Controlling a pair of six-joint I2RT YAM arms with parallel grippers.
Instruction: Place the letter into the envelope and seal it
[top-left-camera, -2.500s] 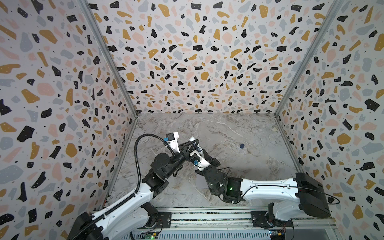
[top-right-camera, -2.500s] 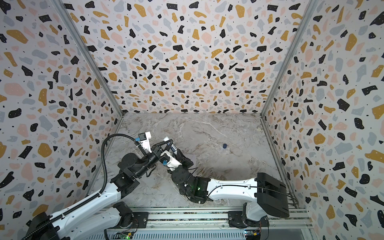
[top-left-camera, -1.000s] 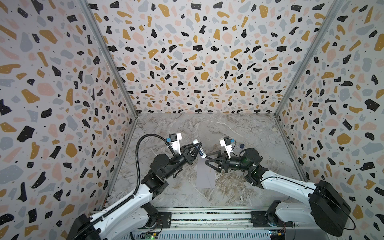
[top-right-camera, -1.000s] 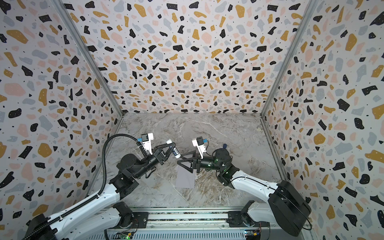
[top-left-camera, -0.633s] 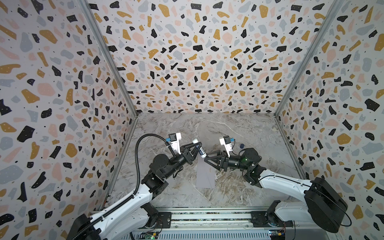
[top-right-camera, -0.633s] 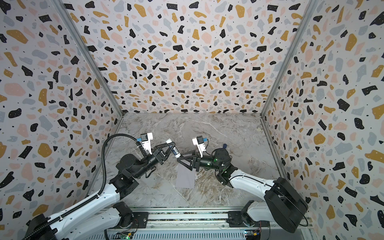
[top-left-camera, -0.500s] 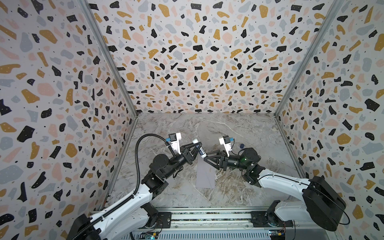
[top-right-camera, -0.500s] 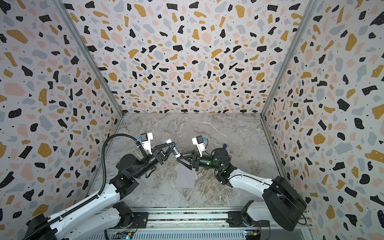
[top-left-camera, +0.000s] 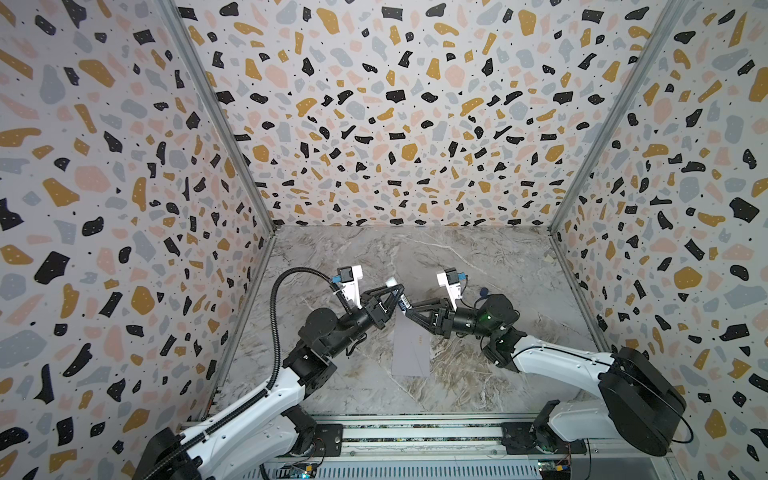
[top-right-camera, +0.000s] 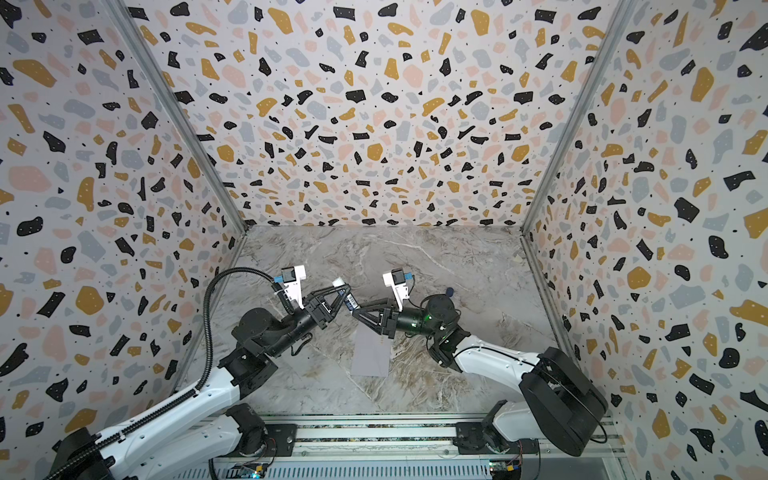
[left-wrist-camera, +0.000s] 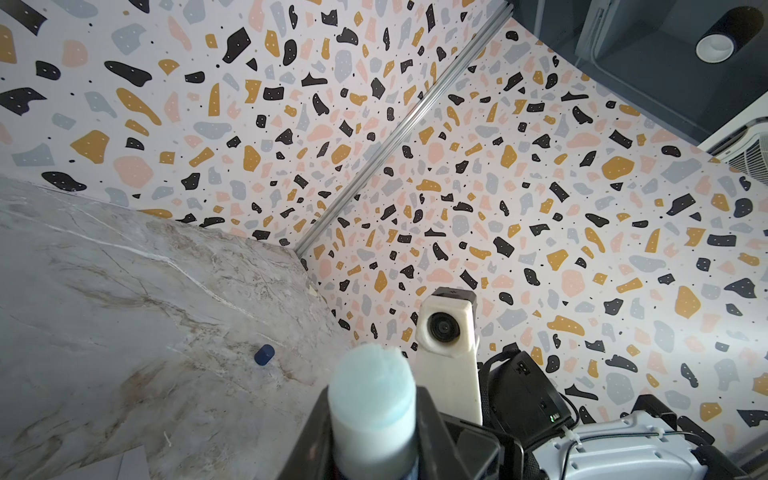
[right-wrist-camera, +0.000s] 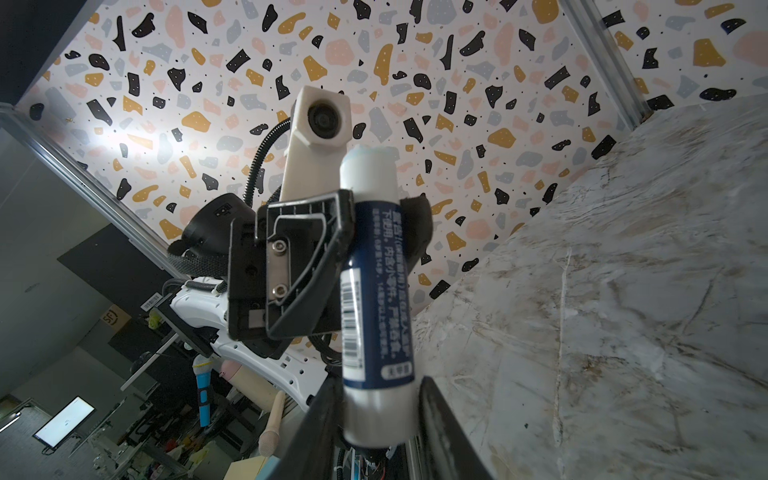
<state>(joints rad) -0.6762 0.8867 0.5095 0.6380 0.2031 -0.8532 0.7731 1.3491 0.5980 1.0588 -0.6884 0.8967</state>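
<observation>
Left end effector (top-left-camera: 397, 296) is clamped narrow around the middle of a blue glue stick (right-wrist-camera: 376, 266). It holds the stick above the table (top-left-camera: 478, 257), with the pale, bare tip (left-wrist-camera: 372, 374) pointing far and up. Right end effector (top-left-camera: 409, 309) meets it from the right, its jaws standing close on either side of the stick's base. Whether they press it I cannot tell.

Below them, reaching nearward, the envelope (top-left-camera: 411, 353) lies flat on the table at the middle. Its far end is hidden by both end effectors, so the flap's state is unclear. The stick's small blue cap (top-left-camera: 483, 292) sits apart on the far right.

The letter shows in no view, so it is likely already inside the envelope. On that reading insertion is done, and gluing and pressing the flap remain.
</observation>
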